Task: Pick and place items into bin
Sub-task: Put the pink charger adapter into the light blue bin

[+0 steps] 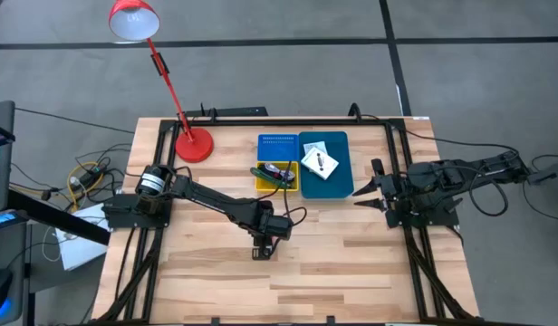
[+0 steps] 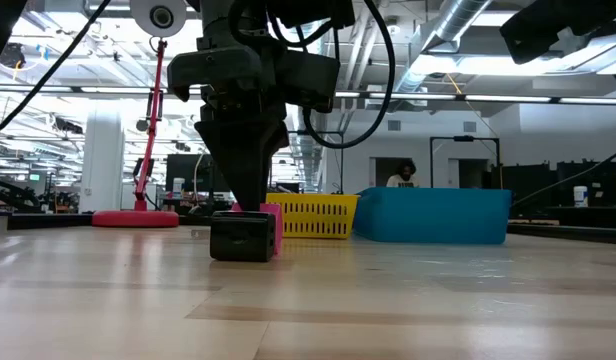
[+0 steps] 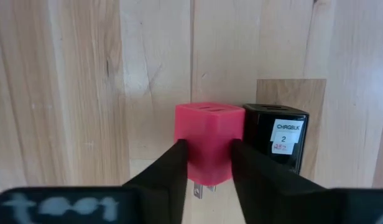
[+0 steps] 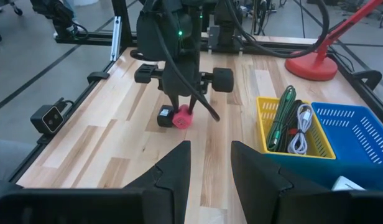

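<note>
L gripper (image 3: 207, 163) down mid-table, fingers closed on small red-pink block (image 3: 209, 142), w/ black charger (image 3: 280, 135) touching beside it. Yellow bin (image 1: 276, 176) holds cables, blue bin (image 1: 338, 177) holds white packet (image 1: 320, 161). R gripper (image 1: 368, 188) parked at right edge, fingers apart.

My left arm (image 1: 220, 201) is matte black with a round silver-capped joint near its base and looping black cables. My right arm (image 1: 460, 177) is equally dark, cable-wrapped. Both grippers' fingers (image 3: 170, 177) are flat, black, tapered.
</note>
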Controlling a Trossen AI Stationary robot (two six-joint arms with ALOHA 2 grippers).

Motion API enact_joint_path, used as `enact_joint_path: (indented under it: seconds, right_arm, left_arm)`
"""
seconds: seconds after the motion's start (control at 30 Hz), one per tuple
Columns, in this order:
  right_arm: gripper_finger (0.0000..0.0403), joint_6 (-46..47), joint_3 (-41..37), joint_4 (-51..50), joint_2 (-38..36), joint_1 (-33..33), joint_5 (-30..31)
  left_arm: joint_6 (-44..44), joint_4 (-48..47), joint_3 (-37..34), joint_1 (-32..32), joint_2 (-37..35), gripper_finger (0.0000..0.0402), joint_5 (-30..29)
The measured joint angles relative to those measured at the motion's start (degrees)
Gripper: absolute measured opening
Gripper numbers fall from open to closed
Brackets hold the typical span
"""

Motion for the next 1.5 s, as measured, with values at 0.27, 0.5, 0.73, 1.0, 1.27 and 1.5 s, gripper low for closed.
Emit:
enact_joint_path:
  seconds: [0.27,0.5,0.73,1.0,1.27,1.5]
  right_arm:
    - [0.0108,0.0,0.0,0.0,0.0,0.0,0.0]
    - [0.0108,0.01,0.0,-0.62,0.0,0.0,0.0]
    - [0.0108,0.04,-1.14,-0.5,0.02,0.0,0.0]
    - [0.0108,0.04,-1.9,-0.35,0.0,0.0,0.0]
    - [0.0108,0.07,-1.9,-0.23,0.0,0.0,0.0]
    - [0.0108,0.5,-1.91,0.13,0.0,0.02,0.0]
  left_arm:
    - [0.96,0.02,0.0,0.06,-0.04,0.0066,-0.23]
    - [1.99,0.57,-0.04,0.08,-0.01,0.0099,0.67]
    - [2.91,1.59,-0.05,0.02,0.02,0.0136,0.71]
    - [2.97,1.94,-0.07,0.04,0.04,0.0151,0.84]
    - [3.45,6.82,-1.82,0.33,0.02,0.0151,0.44]
    - [3.84,7.72,-2.21,0.59,0.7,0.0151,0.69]
